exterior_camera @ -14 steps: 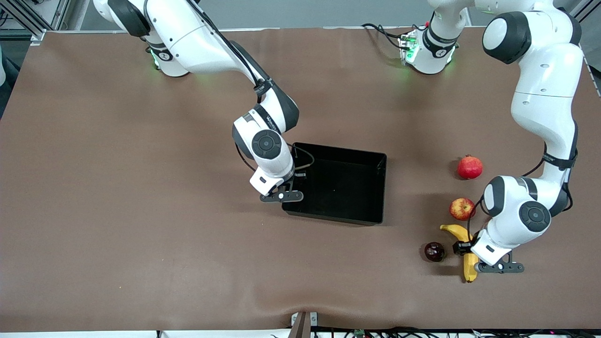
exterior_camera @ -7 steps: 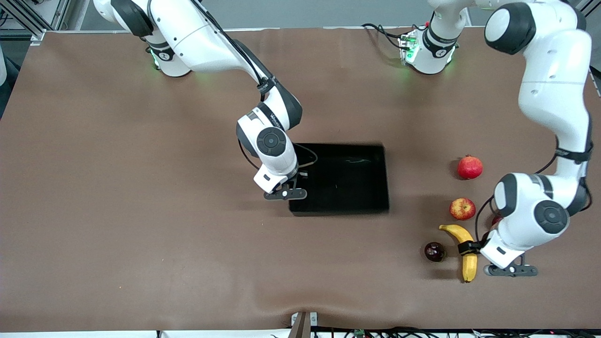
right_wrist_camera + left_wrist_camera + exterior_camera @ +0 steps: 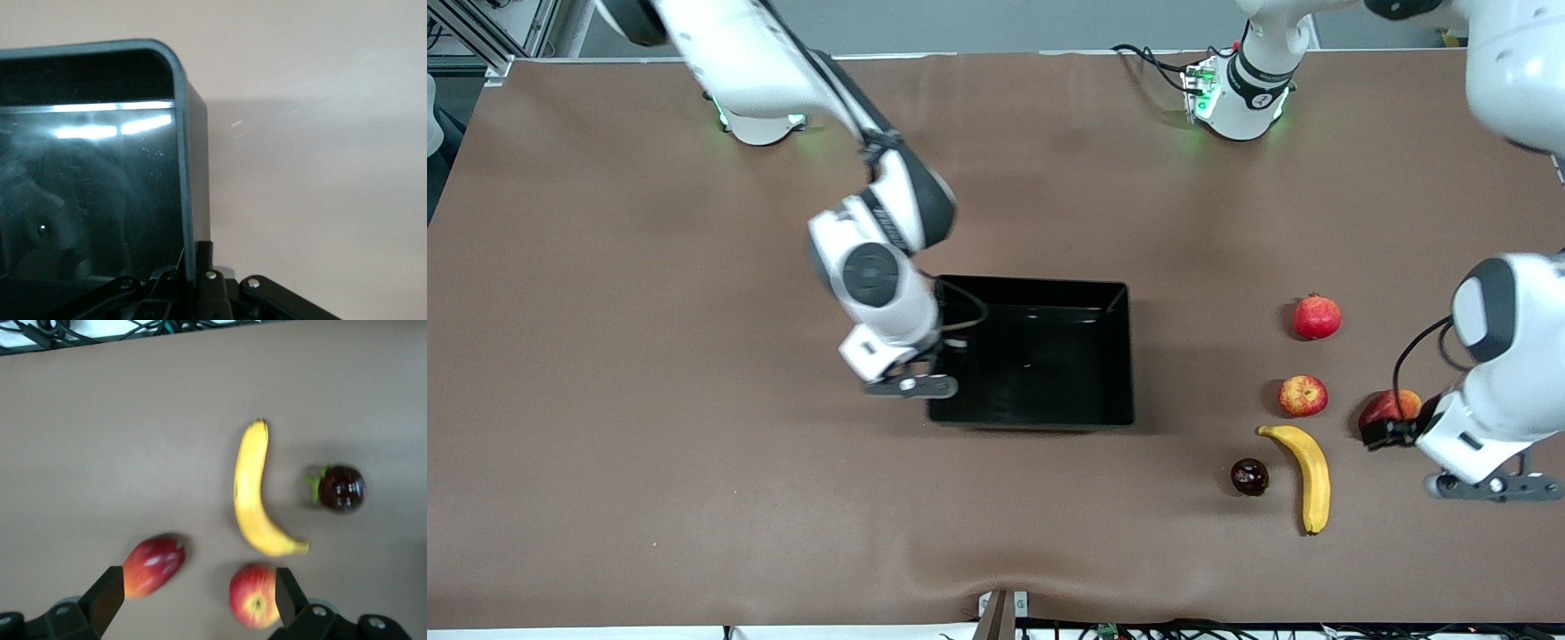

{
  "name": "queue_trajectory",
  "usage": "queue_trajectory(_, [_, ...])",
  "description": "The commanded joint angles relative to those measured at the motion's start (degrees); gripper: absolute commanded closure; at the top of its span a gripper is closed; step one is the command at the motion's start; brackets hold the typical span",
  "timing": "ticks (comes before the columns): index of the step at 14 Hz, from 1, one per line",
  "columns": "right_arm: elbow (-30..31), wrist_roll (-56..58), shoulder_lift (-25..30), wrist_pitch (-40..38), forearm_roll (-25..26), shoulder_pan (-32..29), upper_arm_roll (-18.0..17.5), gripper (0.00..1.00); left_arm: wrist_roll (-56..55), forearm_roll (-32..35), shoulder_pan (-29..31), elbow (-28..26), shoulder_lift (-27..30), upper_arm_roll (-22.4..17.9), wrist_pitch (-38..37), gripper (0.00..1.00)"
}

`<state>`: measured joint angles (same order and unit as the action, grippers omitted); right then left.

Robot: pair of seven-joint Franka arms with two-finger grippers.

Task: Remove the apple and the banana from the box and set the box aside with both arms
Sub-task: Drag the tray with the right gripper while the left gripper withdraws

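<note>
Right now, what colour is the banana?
Yellow; the banana shows best in the left wrist view.

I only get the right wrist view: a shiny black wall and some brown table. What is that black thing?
Observer: The front view shows it whole. It is a shallow, empty tray, and the right tool is shut on its wall at the right arm's end.
Operator: Is there any fruit about?
Observer: Yes, toward the left arm's end of the table: a banana, an apple, a pomegranate, a plum and a red-orange fruit.
Operator: And the other arm?
Observer: The left tool is open and empty, over the table by the red-orange fruit.
</note>
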<state>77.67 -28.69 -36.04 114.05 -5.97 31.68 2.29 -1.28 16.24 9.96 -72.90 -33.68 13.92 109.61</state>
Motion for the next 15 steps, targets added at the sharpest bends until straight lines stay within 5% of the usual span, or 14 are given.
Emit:
queue_trajectory(1, [4.1,7.8,6.6,-4.8,-2.3,-7.8,-1.3,1.00,2.6,-0.8,0.7,-2.5,7.3,0.7,-7.5,0.00])
queue_trajectory(6, [5.8,21.8,9.5,-10.9,-3.6,-21.5,-1.1,1.00,2.2,-6.8,0.8,-3.5,18.9,0.7,-23.4,0.00])
queue_trajectory(10, [7.1,27.4,9.1,-11.1,-3.3,-29.6,-1.0,1.00,1.5,-11.0,0.8,-7.7,27.6,0.6,-27.4,0.00])
queue_trajectory(15, [7.1,37.3,6.4,-7.6,-3.0,-38.2,-1.0,1.00,-2.2,-11.4,0.8,-7.9,30.5,0.7,-30.7,0.00])
